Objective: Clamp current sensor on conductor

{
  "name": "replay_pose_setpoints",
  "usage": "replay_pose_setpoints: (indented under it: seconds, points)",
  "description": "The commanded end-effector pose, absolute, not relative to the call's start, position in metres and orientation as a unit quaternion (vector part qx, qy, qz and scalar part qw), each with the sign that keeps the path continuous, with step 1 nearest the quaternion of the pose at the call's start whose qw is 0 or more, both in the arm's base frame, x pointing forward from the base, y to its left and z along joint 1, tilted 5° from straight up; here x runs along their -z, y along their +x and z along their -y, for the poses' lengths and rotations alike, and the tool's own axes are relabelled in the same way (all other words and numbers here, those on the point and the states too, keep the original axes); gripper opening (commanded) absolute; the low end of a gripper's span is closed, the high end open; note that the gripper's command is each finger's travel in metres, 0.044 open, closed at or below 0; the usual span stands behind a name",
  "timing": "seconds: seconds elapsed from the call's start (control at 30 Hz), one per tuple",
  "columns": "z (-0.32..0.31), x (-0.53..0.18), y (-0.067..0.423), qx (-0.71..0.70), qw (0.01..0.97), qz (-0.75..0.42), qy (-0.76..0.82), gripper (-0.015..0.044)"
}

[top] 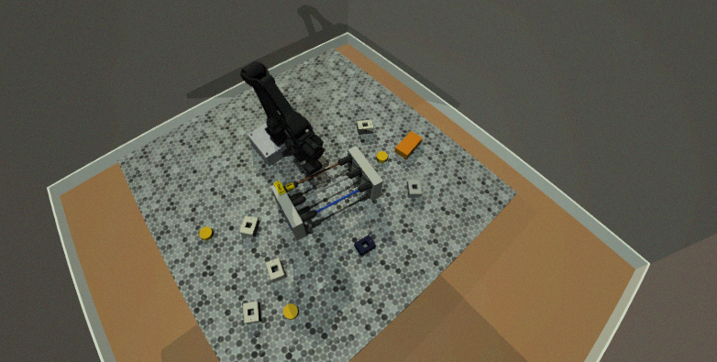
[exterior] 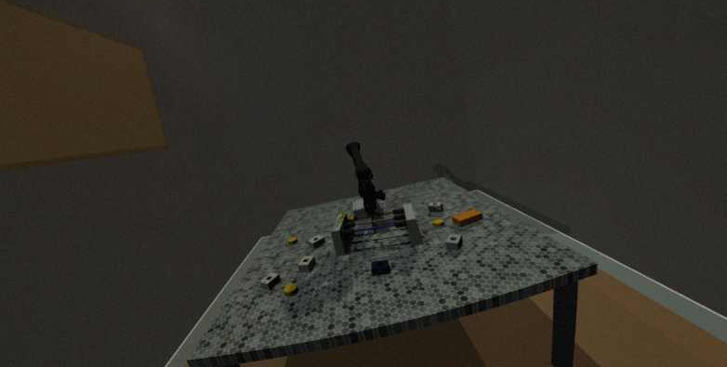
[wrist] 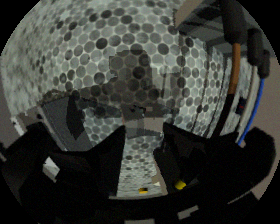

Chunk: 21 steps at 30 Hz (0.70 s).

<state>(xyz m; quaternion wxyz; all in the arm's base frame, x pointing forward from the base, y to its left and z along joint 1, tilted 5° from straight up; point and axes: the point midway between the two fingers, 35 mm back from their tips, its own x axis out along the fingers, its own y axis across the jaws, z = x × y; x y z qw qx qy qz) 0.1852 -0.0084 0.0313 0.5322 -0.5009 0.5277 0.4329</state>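
Note:
The split-core sensor (wrist: 143, 124) is a small grey body between the fingertips in the wrist view. Its arrow cannot be read, and the arm hides it in the top and exterior views. My gripper (wrist: 144, 126) (top: 312, 166) is low over the table, beside the rack on the robot-base side. Its fingers are part-way closed and appear to touch both sides of the sensor. The brown conductor (top: 320, 171) (wrist: 236, 65) runs from the end with the yellow LOAD marker (top: 279, 188) (exterior: 343, 216). It lies to the right of the fingers in the wrist view, with no sensor seen round it.
The rack's pale end walls (top: 366, 171) (exterior: 413, 225) stand close to the gripper. A blue conductor (top: 336, 201) (wrist: 258, 100) runs parallel to the brown one. An orange block (top: 408, 145), a dark blue square piece (top: 365, 245), several pale square pieces and yellow discs lie around.

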Motion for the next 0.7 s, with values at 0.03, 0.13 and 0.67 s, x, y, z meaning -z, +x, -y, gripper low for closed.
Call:
replay_pose_setpoints:
  seconds: [0.03,0.13,0.67]
  points:
    - [0.008,-0.032,0.186,-0.433,0.533,-0.527,-0.501,0.0213]
    - [0.008,-0.032,0.186,-0.433,0.533,-0.527,-0.501,0.0174]
    - [0.003,-0.099,0.192,-0.434,0.532,-0.526,-0.501,0.0000]
